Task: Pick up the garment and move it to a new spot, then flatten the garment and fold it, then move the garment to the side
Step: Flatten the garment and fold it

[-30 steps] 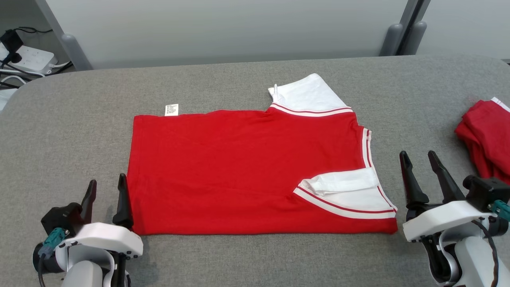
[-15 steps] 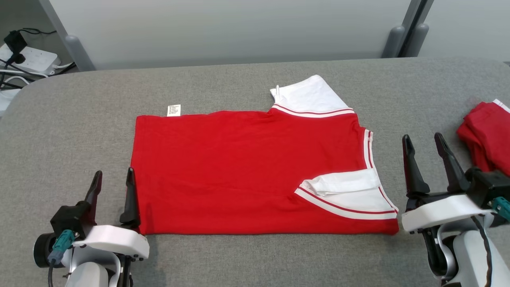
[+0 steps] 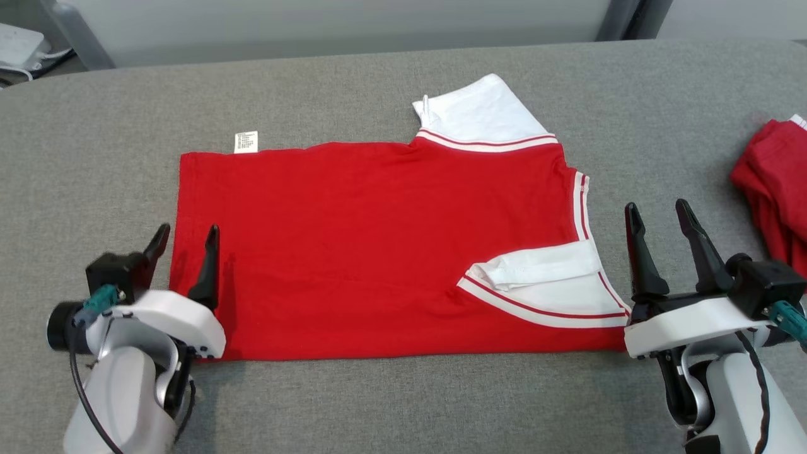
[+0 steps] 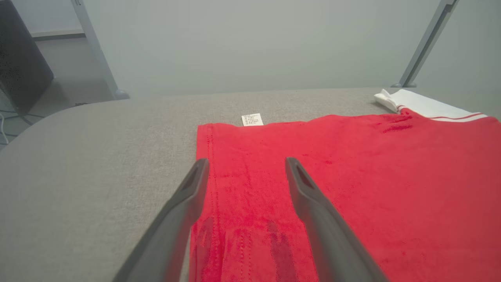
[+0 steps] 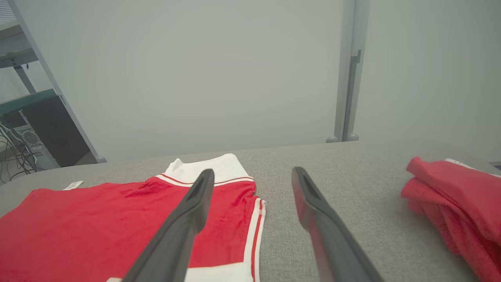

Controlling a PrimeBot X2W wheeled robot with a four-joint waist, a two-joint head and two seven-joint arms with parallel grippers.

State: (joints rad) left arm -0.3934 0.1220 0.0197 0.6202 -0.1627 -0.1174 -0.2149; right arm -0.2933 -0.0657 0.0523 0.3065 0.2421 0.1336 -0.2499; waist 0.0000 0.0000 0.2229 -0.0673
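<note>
The garment [image 3: 378,246] is a red shirt with white sleeves and striped trim, lying flat on the grey table, folded along its length. A small white label [image 3: 246,141] pokes out at its far left edge. My left gripper [image 3: 188,239] is open at the shirt's near left corner, one finger over the red cloth and one over the table; the left wrist view shows the hem [image 4: 211,188] between the fingers. Just off the shirt's right edge, near the folded white sleeve [image 3: 542,277], my right gripper [image 3: 659,213] stands open and holds nothing.
A second red garment [image 3: 778,183] lies bunched at the table's right edge, also in the right wrist view [image 5: 454,199]. The grey table [image 3: 403,403] has bare room in front of and behind the shirt. Partition posts [image 5: 348,70] stand beyond its far edge.
The head camera has tilted down, shifting the whole picture. My left gripper has moved forward and right onto the shirt's left edge. The right gripper has advanced slightly beside the sleeve.
</note>
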